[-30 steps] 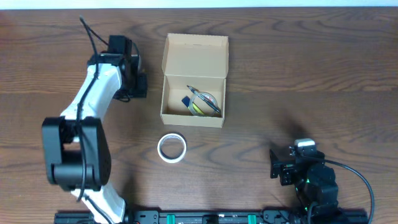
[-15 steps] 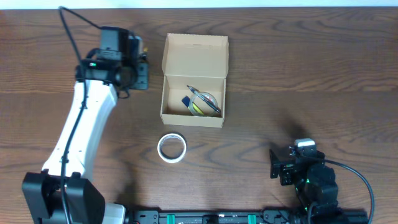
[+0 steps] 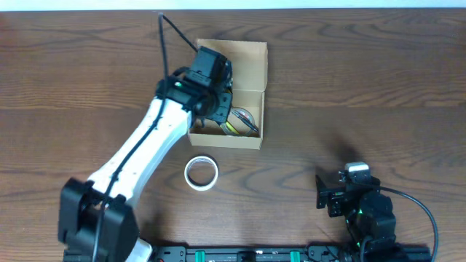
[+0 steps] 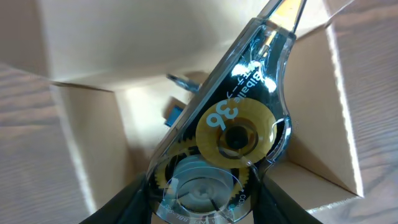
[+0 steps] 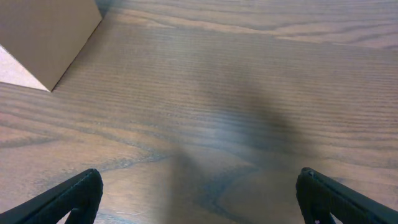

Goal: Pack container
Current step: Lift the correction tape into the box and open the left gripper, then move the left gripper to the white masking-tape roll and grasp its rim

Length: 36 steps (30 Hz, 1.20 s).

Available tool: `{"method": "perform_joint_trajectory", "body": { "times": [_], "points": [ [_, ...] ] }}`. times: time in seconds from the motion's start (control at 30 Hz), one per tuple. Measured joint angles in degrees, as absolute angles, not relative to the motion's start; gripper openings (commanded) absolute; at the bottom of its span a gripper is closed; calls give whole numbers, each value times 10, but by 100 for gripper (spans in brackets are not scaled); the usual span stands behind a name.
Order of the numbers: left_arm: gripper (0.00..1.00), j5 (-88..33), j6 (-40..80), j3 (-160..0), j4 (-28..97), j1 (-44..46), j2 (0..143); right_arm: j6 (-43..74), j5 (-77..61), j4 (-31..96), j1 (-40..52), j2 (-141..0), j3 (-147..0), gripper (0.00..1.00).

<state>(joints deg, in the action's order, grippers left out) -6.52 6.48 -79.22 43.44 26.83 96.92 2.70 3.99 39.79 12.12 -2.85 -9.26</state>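
Observation:
The container [image 3: 231,64] is a tan cardboard box with its flap lid open towards the back. It fills the left wrist view [image 4: 93,43]. My left gripper [image 3: 216,93] hangs over its open top, shut on a clear tape dispenser [image 4: 233,134] with a yellow wheel marked 36. Inside the box lie a clear round item with yellow [image 3: 244,120] and a small blue piece [image 4: 174,116]. My right gripper [image 3: 324,195] is open and empty, low over the table at the front right [image 5: 202,199].
A white tape roll [image 3: 201,173] lies on the wooden table just in front of the box. A corner of the box [image 5: 43,37] shows at the top left of the right wrist view.
My left arm has swung right from beside the box's left side to over its opening. The right arm and the white roll have not moved.

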Motion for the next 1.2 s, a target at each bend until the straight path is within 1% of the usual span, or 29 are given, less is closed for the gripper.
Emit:
{"method": "perform_joint_trajectory", "body": {
  "times": [0.23,0.57,0.6,0.7,0.8,0.9,1.13,1.2],
  "points": [
    [31,-73,77,-792,434,271,1028,27,40,398,121,-29,-93,99],
    [32,-73,77,-792,434,271,1087,27,40,398,121,-29,-93,99],
    [36,-73,77,-792,434,271,1090,27,40,398,121,-29,-93,99],
    [53,-73,77,-792,434,271,1091,27,40,398,121,-29,-93,99],
    [58,-73,76,-792,434,271,1091,27,40,398,121,-29,-93,99],
    [65,-73,75,-792,434,271,1091,27,40,398,121,-29,-93,99],
    [68,-73,75,-792,430,271,1091,27,40,398,121,-29,-93,99],
    [70,-73,75,-792,416,271,1091,27,40,398,121,-29,-93,99]
  ]
}}
